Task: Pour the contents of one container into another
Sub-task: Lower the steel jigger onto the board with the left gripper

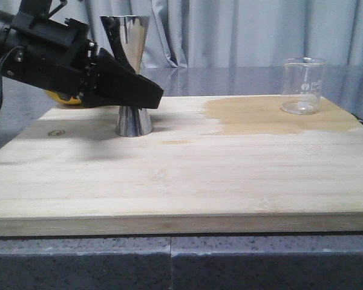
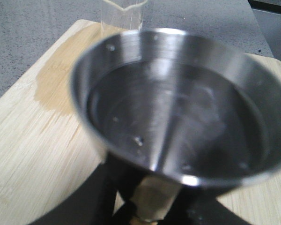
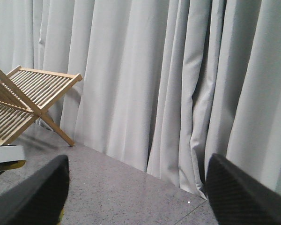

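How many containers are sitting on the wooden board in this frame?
2: the steel jigger at the board's left rear, the left gripper at its waist, and the glass beaker at the right rear. None appears hidden.

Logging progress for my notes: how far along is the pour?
The pour looks done: the beaker stands upright, seemingly empty, at the board's far right, and the jigger holds liquid. In hand: the left gripper is at the jigger's waist. The right gripper is open, aimed at the curtain. Left: probably only release.
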`<state>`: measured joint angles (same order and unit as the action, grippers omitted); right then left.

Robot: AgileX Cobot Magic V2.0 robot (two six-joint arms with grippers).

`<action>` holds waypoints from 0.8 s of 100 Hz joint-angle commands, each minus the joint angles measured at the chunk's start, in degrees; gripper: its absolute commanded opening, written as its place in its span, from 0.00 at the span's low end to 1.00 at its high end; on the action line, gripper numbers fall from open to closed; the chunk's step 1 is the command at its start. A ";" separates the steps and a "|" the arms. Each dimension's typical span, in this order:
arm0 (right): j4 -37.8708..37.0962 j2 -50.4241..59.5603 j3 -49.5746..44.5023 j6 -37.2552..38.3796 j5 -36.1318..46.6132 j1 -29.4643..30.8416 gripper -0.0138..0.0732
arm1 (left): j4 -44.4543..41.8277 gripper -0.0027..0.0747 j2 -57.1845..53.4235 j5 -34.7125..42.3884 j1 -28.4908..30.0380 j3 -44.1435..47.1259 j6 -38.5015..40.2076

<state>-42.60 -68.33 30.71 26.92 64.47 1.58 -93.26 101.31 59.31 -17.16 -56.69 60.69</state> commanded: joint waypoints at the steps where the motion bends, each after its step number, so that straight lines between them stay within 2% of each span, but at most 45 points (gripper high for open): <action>1: 1.98 1.47 1.28 -0.18 3.15 0.32 0.78 | 1.52 0.29 -1.70 0.38 0.12 -1.05 0.26; 25: 1.98 1.47 1.28 -0.18 3.11 0.32 0.78 | 1.52 0.39 -1.70 0.38 0.12 -1.05 0.26; 45: 1.98 1.47 1.28 -0.18 2.73 0.32 0.78 | 1.52 0.39 -1.70 0.87 0.12 -1.05 0.26; 62: 1.98 1.47 1.28 -0.18 2.73 0.32 0.78 | 1.52 0.46 -1.70 1.79 0.12 -1.05 0.26; 80: 1.98 1.47 1.28 -0.18 2.63 0.32 0.78 | 1.52 0.46 -1.70 2.79 0.12 -1.05 0.26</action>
<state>-42.60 -68.33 30.71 26.92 64.11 1.58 -93.90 101.52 58.90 -17.16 -56.69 60.69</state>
